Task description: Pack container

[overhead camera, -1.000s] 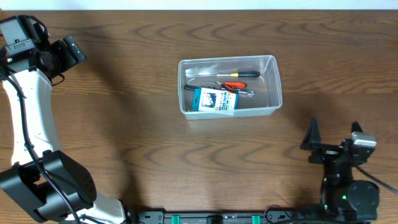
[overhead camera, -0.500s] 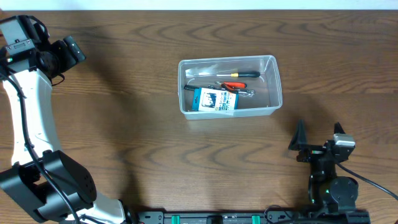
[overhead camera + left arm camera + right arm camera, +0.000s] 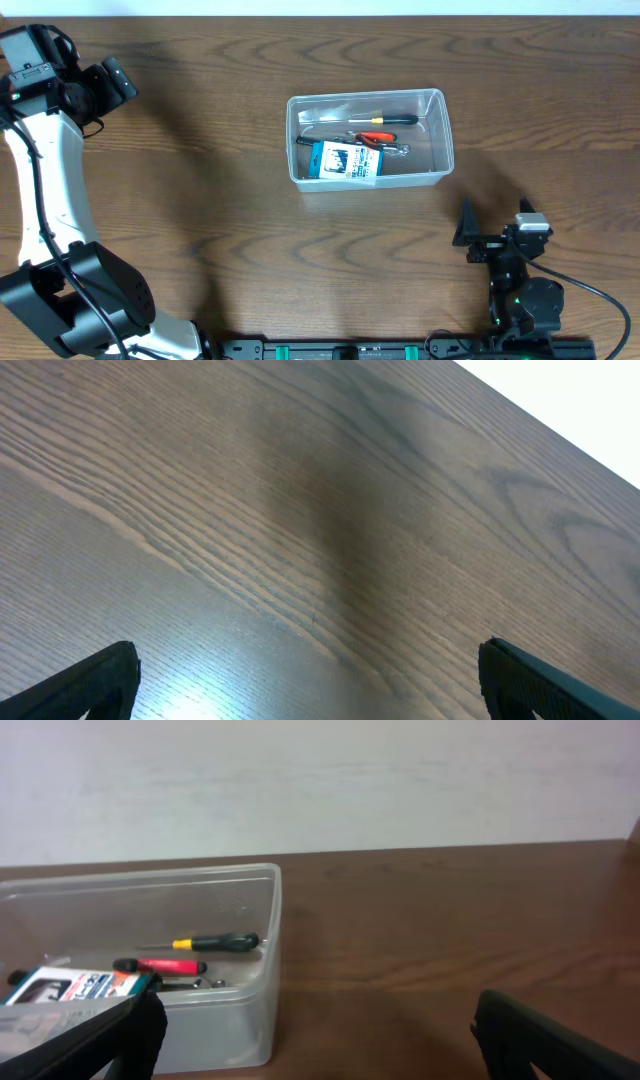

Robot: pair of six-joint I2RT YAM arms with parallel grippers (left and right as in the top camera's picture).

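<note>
Two claws stand wide open, both empty. Container (image 3: 365, 96) sits mid-frame on the desk (image 3: 200, 180), long axis running left to right. Right claw (image 3: 495, 222), lower right, is nearer; the container lies up and left of it. Left claw (image 3: 116, 82) hangs well apart, upper left.

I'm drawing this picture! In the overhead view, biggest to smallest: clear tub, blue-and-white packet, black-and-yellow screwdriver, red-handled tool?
1. Clear plastic rectangular tub, largest.
2. Blue-and-white flat packet, next.
3. Thin black-and-yellow screwdriver and red-handled tool: too alike to rank, both smallest.
</note>
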